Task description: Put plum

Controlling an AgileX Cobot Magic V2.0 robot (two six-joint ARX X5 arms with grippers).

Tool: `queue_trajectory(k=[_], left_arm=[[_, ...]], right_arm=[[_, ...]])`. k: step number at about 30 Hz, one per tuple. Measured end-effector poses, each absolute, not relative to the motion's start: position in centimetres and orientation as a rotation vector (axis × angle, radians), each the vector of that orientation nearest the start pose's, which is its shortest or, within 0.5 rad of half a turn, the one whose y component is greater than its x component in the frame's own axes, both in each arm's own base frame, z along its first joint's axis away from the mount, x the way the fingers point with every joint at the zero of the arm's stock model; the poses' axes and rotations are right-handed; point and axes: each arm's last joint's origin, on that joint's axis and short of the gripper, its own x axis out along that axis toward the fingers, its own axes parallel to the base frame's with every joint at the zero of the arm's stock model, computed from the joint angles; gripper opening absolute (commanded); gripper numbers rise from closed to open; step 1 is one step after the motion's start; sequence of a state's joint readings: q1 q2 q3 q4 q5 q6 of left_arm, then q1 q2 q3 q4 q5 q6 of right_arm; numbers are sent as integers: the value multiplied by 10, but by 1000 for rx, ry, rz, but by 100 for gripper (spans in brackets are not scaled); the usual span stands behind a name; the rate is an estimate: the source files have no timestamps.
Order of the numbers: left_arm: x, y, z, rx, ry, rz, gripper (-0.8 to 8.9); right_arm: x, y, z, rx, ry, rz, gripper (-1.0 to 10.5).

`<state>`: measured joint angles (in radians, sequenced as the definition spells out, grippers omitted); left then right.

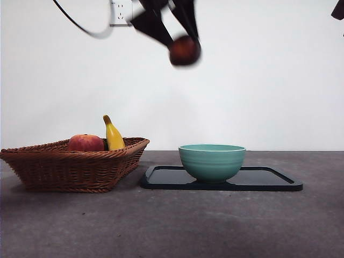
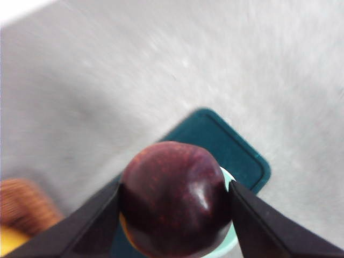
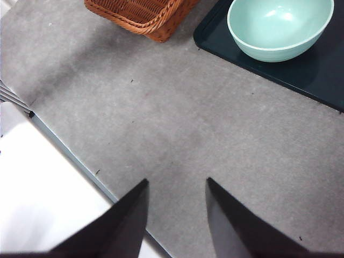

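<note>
My left gripper (image 1: 183, 40) is shut on the plum (image 1: 185, 50), a dark maroon glossy fruit, and holds it high in the air, above and a little left of the green bowl (image 1: 212, 161). In the left wrist view the plum (image 2: 174, 199) fills the space between the jaws, with the bowl's rim (image 2: 228, 180) and the dark tray (image 2: 215, 134) below it. My right gripper (image 3: 174, 199) is open and empty above bare table; it shows only as a black tip (image 1: 338, 9) at the top right of the front view.
The bowl stands on a black tray (image 1: 269, 180). A wicker basket (image 1: 70, 166) at the left holds a red-orange peach-like fruit (image 1: 85, 143) and a yellow banana (image 1: 113, 135). The right wrist view shows the basket (image 3: 145, 13), the bowl (image 3: 279, 27) and the table's edge (image 3: 70, 156).
</note>
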<state>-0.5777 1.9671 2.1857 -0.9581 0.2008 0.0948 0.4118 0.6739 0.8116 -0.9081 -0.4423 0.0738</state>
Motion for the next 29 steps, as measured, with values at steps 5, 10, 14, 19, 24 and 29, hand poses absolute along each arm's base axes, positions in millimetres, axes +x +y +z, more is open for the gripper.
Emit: queue_trajectory(k=[5,10,14,19,24,29], left_arm=[[315,-190,443,196,652,-731,276],[285,-153,468,182,668,-681,276],[264,-133,480,181,692,-656,276],[254,-122,480,191,745,-647,276],[262,-126,459,201,817,-645,276],[277,-129,421,203,883,-635,276]], right_arm=[[101,58,296,63,817,784,168],[101,58,296,60,815,785,168],[101,58,296,60,814,785,168],[101,58,296,58,808,786,168],[101,58,296,57,807,787,168],[101,58,296,56,806,787,168]])
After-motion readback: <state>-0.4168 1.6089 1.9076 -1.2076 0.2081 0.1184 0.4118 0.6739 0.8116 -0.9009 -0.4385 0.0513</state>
